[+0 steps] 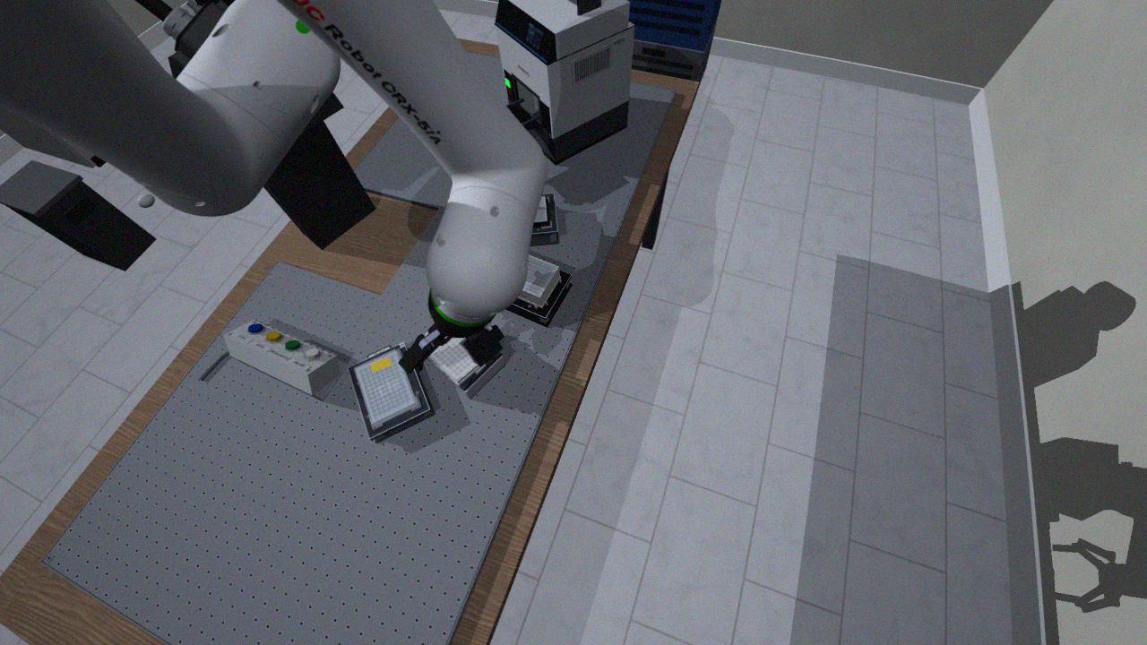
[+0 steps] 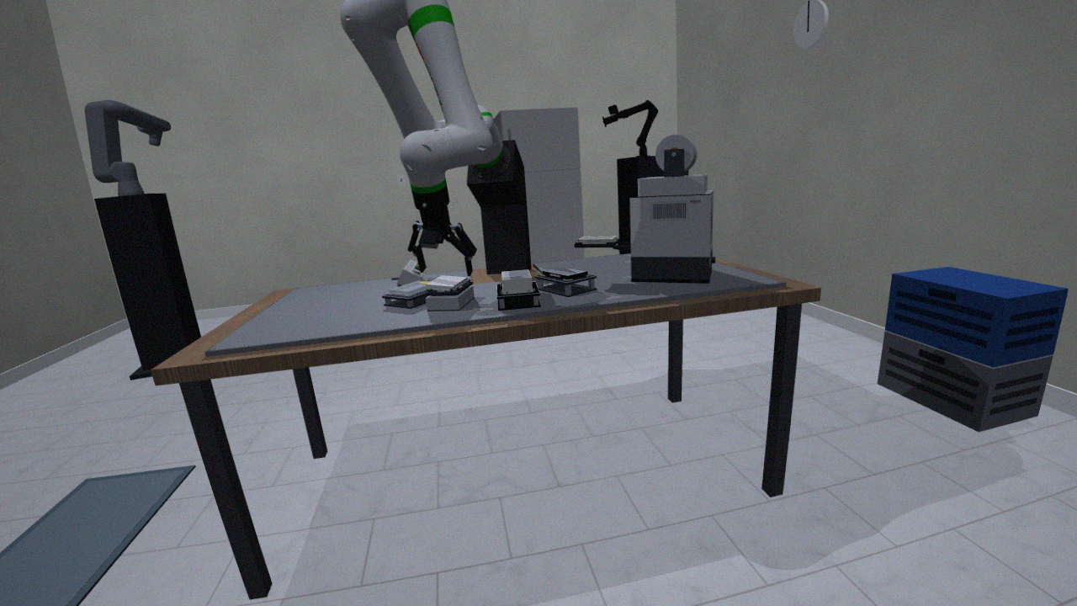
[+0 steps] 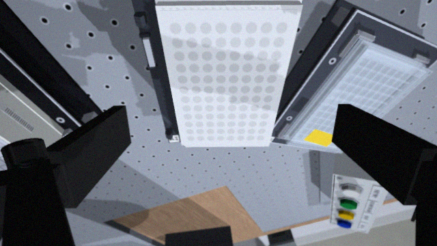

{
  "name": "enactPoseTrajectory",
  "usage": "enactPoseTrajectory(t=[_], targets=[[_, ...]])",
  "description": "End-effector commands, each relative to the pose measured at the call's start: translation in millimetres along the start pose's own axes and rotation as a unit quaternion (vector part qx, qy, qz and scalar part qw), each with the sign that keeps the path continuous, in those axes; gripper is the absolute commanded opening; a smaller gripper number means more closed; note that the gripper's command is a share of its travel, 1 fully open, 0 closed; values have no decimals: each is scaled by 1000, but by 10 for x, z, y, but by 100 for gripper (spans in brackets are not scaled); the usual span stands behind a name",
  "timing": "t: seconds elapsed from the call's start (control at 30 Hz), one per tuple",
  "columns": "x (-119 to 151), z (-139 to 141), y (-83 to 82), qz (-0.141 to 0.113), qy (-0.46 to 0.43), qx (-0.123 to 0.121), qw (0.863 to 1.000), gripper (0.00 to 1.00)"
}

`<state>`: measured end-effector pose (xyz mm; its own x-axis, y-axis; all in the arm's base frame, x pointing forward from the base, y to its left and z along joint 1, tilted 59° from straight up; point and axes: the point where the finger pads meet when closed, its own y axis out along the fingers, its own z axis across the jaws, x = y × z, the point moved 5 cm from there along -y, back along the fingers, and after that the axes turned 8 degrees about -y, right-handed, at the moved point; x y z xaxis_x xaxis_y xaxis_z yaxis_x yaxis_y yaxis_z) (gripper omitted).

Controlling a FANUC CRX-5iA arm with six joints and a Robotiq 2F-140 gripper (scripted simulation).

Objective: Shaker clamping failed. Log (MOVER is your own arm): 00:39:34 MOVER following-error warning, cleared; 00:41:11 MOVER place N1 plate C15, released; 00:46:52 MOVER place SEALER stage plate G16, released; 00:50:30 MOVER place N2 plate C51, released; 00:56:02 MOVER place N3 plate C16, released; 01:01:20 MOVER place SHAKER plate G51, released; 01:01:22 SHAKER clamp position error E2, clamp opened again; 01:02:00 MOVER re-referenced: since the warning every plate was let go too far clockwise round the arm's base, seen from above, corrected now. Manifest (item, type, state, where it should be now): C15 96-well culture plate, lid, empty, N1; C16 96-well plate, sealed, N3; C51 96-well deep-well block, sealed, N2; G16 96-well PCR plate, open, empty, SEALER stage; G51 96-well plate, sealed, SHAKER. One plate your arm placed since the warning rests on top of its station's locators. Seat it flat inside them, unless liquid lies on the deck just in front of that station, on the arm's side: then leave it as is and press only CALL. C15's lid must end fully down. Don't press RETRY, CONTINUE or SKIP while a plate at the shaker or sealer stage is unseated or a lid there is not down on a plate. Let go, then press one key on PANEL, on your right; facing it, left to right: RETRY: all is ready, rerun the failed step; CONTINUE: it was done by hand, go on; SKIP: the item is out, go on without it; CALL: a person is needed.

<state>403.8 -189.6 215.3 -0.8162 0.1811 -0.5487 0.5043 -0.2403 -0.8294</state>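
Gripper (image 2: 441,256) hung above the perforated deck mat (image 1: 240,497), fingers spread wide, nothing between them. In the wrist view the two black fingers framed the scene from left and right, well apart from each other.

Directly under the gripper sat a white sealed plate (image 3: 223,78) with rows of grey round wells, on a pale station block (image 2: 450,300). It lay askew on its station; a dark locator rail (image 3: 160,85) showed along one long side only. Whether it rested on or inside the locators could not be told.

Just beside it, toward the panel, a clear lidded plate (image 1: 388,391) with a yellow label (image 3: 318,137) sat in a dark nest (image 3: 308,85); plate turned slightly against the nest frame.

Further along the tabletop's long edge on the open-floor side: a taller plate in a black nest (image 1: 542,290), then another nest partly hidden by the arm (image 1: 547,218). A boxy grey instrument (image 1: 569,72) stood at the far end of the table (image 2: 481,332).

Panel (image 1: 280,356) stood near the opposite long edge, with four keys: blue (image 1: 255,328), yellow (image 1: 274,336), green (image 1: 292,345), white (image 1: 311,352). Untouched.

Darker irregular patches (image 1: 593,232) marked the mat around the nests; liquid or shadow, could not tell.
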Motion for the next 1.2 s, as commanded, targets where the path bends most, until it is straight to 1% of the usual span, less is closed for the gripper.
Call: enactPoseTrajectory(t=[0.0,0.1,0.33,0.77,0.8,1.17], targets=[[-30,-2,48,1,0,0,1000,100],[-37,-3,63,1,0,0,1000,100],[-88,-12,168,1,0,0,1000,100],[-91,-12,172,1,0,0,1000,100],[-91,-12,172,1,0,0,1000,10],[-91,-12,172,1,0,0,1000,10]])
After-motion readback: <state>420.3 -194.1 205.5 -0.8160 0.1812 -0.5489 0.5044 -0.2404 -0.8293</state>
